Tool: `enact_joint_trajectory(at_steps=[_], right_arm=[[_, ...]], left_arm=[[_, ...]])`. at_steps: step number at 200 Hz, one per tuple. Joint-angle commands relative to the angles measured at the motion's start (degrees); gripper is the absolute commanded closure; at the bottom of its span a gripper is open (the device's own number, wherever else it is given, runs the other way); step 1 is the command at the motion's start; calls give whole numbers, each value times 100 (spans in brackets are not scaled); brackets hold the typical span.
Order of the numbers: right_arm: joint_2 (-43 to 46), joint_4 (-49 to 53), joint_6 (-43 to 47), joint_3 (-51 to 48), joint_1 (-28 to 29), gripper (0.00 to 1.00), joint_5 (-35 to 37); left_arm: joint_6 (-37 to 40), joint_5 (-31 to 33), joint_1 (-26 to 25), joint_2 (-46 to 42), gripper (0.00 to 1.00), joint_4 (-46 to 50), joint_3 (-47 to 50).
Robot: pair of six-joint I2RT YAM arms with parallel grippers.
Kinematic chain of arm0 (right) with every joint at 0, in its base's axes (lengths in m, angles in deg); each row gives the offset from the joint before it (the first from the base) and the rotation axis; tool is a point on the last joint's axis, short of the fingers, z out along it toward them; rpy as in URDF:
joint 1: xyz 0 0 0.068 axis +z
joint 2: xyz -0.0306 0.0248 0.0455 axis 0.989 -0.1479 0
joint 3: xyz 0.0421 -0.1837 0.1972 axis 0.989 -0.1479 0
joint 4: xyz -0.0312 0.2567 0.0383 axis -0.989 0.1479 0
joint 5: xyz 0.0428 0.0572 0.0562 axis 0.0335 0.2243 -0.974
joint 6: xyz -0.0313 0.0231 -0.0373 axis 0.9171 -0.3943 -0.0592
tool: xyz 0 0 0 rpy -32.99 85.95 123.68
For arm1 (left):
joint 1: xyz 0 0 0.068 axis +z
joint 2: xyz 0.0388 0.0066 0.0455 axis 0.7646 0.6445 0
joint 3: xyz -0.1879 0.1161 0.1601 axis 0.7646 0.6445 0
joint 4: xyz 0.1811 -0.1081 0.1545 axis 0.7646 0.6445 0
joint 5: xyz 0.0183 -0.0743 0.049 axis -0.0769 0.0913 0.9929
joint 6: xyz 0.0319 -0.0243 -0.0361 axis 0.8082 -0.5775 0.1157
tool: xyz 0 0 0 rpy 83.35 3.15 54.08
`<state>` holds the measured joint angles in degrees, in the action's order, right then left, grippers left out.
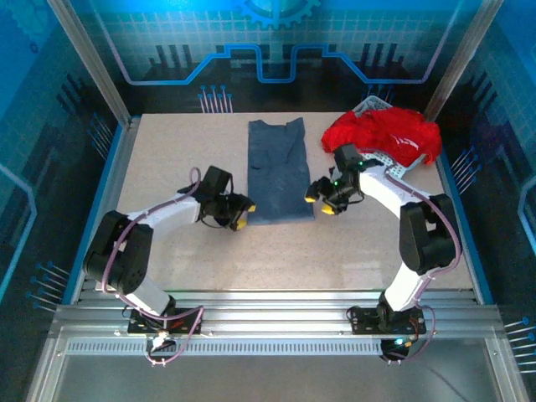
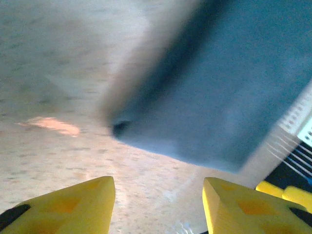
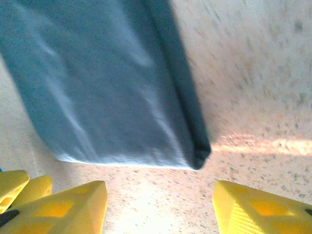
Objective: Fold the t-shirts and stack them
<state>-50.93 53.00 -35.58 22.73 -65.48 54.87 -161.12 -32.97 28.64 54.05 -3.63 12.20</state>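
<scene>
A slate-blue t-shirt (image 1: 279, 170) lies flat on the table (image 1: 276, 251), folded lengthwise into a narrow strip. My left gripper (image 1: 239, 214) hovers open beside the strip's near left corner, and that corner (image 2: 122, 127) shows just beyond the yellow fingers (image 2: 73, 207). At the near right corner sits my right gripper (image 1: 322, 199), open too, with the blue hem (image 3: 122, 97) just ahead of its fingertips (image 3: 68, 209). Red t-shirts (image 1: 385, 134) are heaped in and over a white basket at the back right.
The white perforated basket (image 1: 394, 165) stands at the back right under the red heap, close behind my right arm. Metal frame posts and blue walls ring the table. Bare tabletop spreads in front of the blue shirt and to its left.
</scene>
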Motion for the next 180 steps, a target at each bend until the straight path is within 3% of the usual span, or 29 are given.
enact_joint_trajectory(at_steps=[1,69,125,150,180], right_arm=[[-131,-770,-327,-266,12,39,-493],[-843,-615,-331,-236,113,50,-353],[-1089,-770,-543,40,285,87,-199],[-972,-763,-648,-6,375,96,-96],[-827,-785,-722,-152,403,99,-68]], left_arm=[[-731,-31,10,36,47,-596,266],[-967,-33,5,61,46,-996,556],[-1112,-138,5,192,46,-1424,699],[-1126,-154,5,323,47,-1560,704],[-1158,-214,1,592,55,-1712,598]])
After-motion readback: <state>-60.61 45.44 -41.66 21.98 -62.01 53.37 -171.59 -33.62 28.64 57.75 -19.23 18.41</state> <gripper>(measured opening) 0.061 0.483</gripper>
